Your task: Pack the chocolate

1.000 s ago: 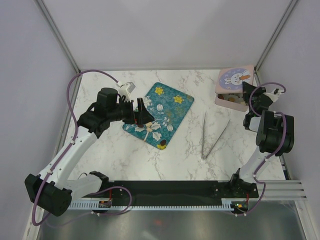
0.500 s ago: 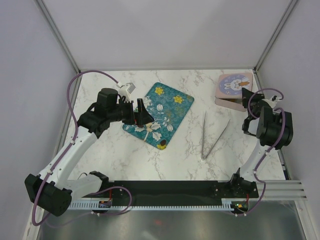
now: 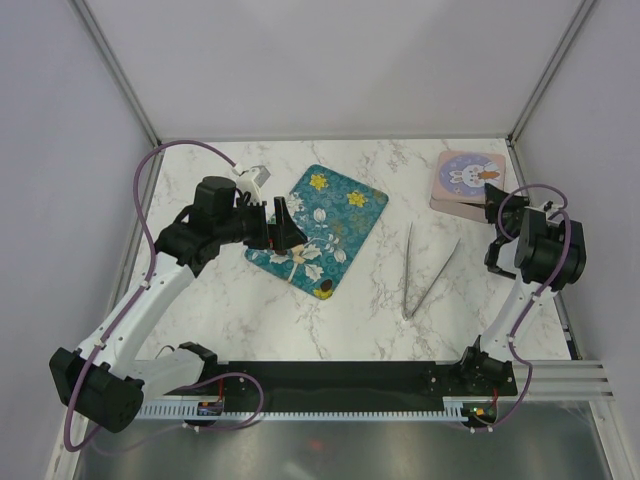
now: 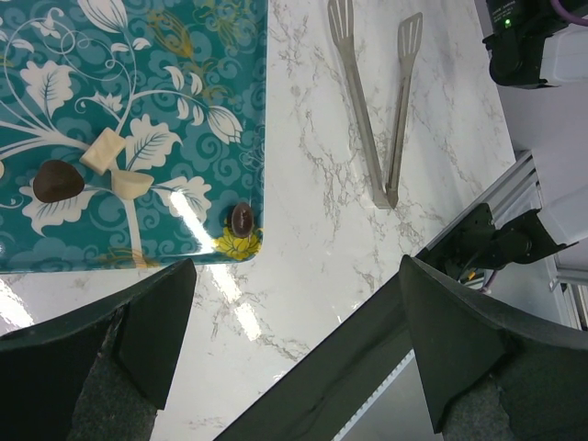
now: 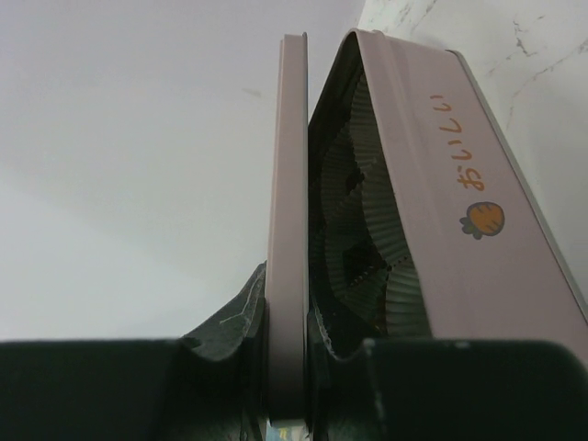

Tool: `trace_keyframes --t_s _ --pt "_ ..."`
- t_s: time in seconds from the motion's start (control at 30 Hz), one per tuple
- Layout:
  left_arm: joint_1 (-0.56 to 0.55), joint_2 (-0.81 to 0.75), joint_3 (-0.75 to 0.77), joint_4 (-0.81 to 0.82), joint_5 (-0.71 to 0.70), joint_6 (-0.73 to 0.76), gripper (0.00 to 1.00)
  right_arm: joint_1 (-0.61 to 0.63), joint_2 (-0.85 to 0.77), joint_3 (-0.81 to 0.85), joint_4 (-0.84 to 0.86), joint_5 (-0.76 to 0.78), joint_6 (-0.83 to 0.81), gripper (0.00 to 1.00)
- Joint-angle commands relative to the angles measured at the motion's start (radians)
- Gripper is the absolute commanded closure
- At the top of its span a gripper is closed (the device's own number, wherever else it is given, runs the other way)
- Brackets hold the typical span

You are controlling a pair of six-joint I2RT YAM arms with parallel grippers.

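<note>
The teal flowered tray [image 3: 325, 215] lies left of centre. In the left wrist view the tray [image 4: 184, 83] carries chocolates: a dark one [image 4: 58, 180], two tan ones [image 4: 103, 149], and a dark one [image 4: 243, 218] at its corner. My left gripper [image 3: 285, 228] hovers over the tray's near left part, open and empty [image 4: 294, 358]. The pink bunny tin [image 3: 463, 178] sits at the back right. My right gripper [image 3: 494, 198] is shut on the edge of its lid [image 5: 292, 230], held almost closed over the tin body [image 5: 441, 220]. Dark paper cups [image 5: 358, 239] show in the gap.
Metal tongs [image 3: 425, 268] lie on the marble between tray and tin, and also show in the left wrist view [image 4: 377, 101]. The black rail [image 3: 340, 385] runs along the near edge. Frame posts stand at the back corners.
My right gripper has swung the tin's lid down from standing open to nearly shut, hiding the inside. The left arm has not moved.
</note>
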Motion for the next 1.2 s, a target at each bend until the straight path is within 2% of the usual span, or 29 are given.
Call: trace_keyframes --t_s 0.0,0.13,0.3,0.57,0.73,1.0,1.17 --pt "-0.003 -0.013 0.000 0.000 -0.014 0.041 0.00 -0.018 0.026 0.003 0.166 -0.016 0.013 0.92" --pt "-0.003 -0.012 0.000 -0.001 -0.015 0.040 0.00 -0.033 0.028 -0.003 0.164 -0.020 0.018 0.88" --pt "-0.003 -0.001 0.003 -0.003 -0.011 0.038 0.00 -0.038 0.049 0.002 0.216 -0.032 0.052 1.00" --pt "-0.003 -0.007 0.002 -0.001 -0.009 0.035 0.00 -0.038 0.112 0.040 0.327 -0.049 0.159 1.00" --pt "-0.003 -0.010 -0.001 -0.001 -0.009 0.037 0.00 -0.042 0.089 0.035 0.255 -0.053 0.115 1.00" --pt "-0.003 -0.013 0.005 -0.003 -0.011 0.040 0.00 -0.055 0.081 0.019 0.252 -0.067 0.092 1.00" --pt "-0.003 -0.012 0.006 -0.004 -0.014 0.044 0.00 -0.055 0.066 0.026 0.210 -0.075 0.073 0.92"
